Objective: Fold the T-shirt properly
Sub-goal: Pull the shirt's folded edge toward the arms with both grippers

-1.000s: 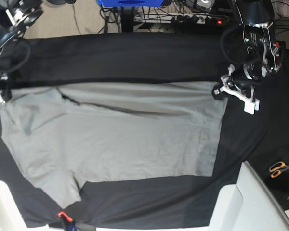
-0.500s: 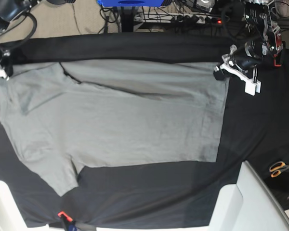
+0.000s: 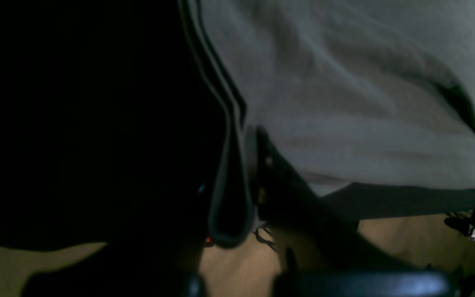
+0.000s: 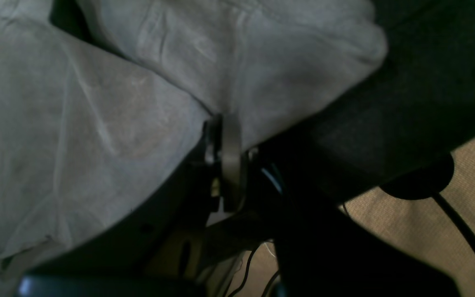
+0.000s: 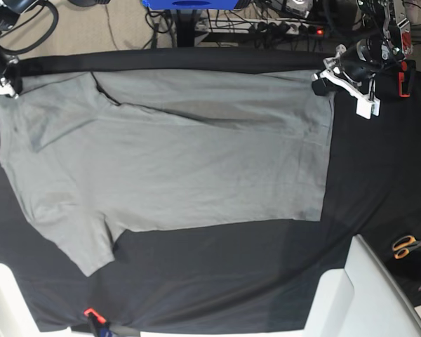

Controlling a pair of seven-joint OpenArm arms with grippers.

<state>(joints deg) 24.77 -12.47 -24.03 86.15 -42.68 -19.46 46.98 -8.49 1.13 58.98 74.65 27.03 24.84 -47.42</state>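
The grey T-shirt (image 5: 175, 161) lies spread across the black table cloth (image 5: 379, 168), its collar end at the left and its hem at the right. My left gripper (image 5: 321, 83) sits at the shirt's far right corner, shut on the hem; in the left wrist view its pinched fingers (image 3: 237, 181) hold the T-shirt (image 3: 344, 82). At the far left corner my right gripper (image 5: 1, 83) is shut on the shoulder. In the right wrist view the T-shirt (image 4: 97, 103) bunches into the closed fingers (image 4: 225, 161).
Orange-handled scissors (image 5: 405, 246) lie on the cloth at the right. White blocks (image 5: 351, 295) stand at the front right and front left corners. A small orange clip (image 5: 91, 314) sits at the front edge. Cables and a power strip (image 5: 281, 27) lie on the floor behind.
Both grippers have drawn the shirt's far edge away from the camera toward the back of the table. The whole shirt slid back with them and lies flatter.
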